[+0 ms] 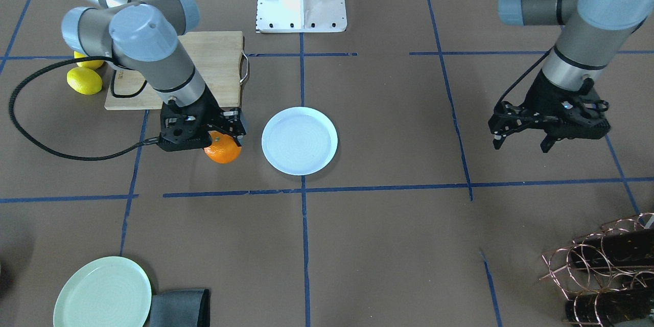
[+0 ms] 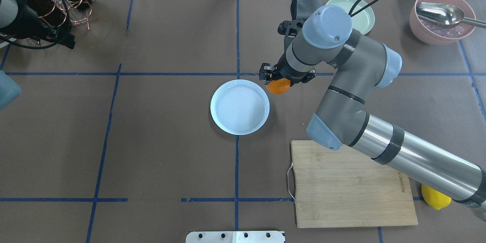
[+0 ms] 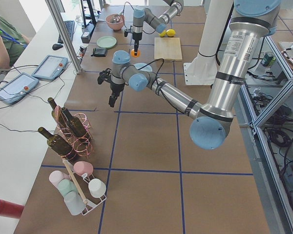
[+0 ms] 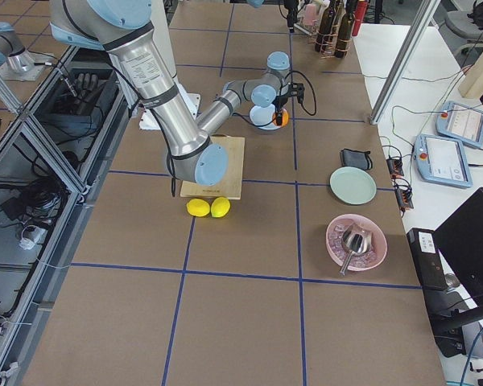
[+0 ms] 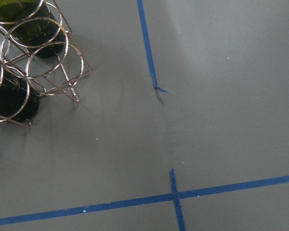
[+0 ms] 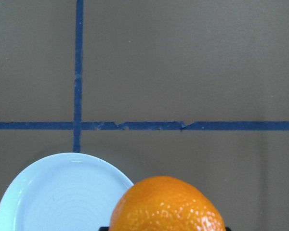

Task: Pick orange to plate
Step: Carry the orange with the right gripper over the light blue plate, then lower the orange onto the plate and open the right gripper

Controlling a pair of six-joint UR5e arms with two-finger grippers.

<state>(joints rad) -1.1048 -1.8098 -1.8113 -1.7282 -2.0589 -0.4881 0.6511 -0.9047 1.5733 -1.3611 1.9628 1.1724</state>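
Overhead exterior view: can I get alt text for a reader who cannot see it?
The right gripper is shut on the orange just beside the empty pale blue plate at the table's centre, not yet over it. A wooden cutting board lies nearer the robot.

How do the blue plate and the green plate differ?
The blue plate sits mid-table beside the orange; the green plate lies near the table's edge next to a dark cloth. One is pale blue, the other pale green. Both are round, shallow and empty.
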